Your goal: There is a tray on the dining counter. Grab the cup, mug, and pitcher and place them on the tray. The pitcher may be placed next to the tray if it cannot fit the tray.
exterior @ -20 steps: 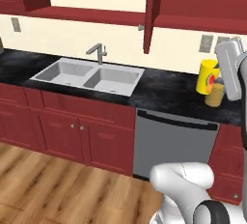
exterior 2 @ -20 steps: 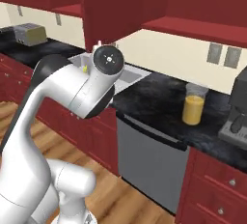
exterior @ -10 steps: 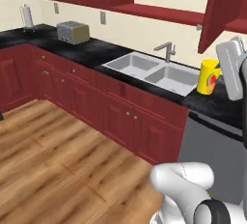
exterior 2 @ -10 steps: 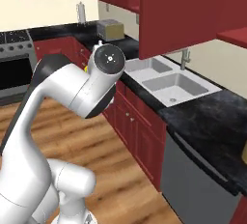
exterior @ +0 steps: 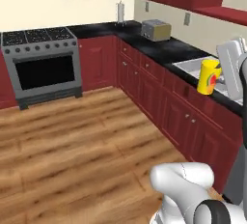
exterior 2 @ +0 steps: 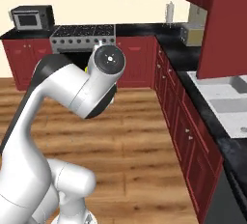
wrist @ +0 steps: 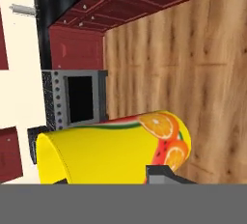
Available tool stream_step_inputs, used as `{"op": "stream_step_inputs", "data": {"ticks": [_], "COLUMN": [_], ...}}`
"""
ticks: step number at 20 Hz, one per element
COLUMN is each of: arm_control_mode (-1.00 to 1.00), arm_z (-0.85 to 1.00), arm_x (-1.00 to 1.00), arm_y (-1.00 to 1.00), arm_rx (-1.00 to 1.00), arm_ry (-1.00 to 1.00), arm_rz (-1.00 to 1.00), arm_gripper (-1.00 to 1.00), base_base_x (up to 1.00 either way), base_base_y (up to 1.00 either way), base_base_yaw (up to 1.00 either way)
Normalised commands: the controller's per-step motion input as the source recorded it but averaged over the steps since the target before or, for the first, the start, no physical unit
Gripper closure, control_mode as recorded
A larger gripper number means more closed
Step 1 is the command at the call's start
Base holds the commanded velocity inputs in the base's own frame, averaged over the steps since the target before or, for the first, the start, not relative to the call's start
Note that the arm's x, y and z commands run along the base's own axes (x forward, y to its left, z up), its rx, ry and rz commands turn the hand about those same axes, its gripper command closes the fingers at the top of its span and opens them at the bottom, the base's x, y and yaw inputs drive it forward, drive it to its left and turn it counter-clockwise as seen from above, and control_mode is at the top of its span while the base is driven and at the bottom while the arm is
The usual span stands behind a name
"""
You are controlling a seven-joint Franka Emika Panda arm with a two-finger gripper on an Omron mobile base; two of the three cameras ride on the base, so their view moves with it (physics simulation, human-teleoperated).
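1. I count one cup, yellow with a fruit print.
2. I see one stove, with a single dark oven window.
3. One toaster sits on the black desk along the wall.
4. One white sink is set into that desk.
5. One microwave stands at the far left in the right base view.
6. One white paper-towel roll stands in the corner.

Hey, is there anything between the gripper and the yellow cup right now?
No. The gripper is already shut on the cup, which is held up in the air beside the arm, in front of the sink counter. Nothing sits between them.
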Motion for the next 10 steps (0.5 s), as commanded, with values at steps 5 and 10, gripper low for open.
{"op": "stream_step_inputs", "data": {"ticks": [5, 10], "arm_control_mode": [1.0, 1.0], "arm_z": [0.0, 0.0], "arm_x": [0.0, 0.0], "arm_y": [0.0, 0.0], "arm_rx": [0.0, 0.0], "arm_ry": [0.0, 0.0], "arm_rz": [0.0, 0.0], "arm_gripper": [1.0, 1.0], "base_base_x": [0.0, 0.0], "base_base_y": [0.0, 0.0], "base_base_yaw": [0.73, 0.72]}}
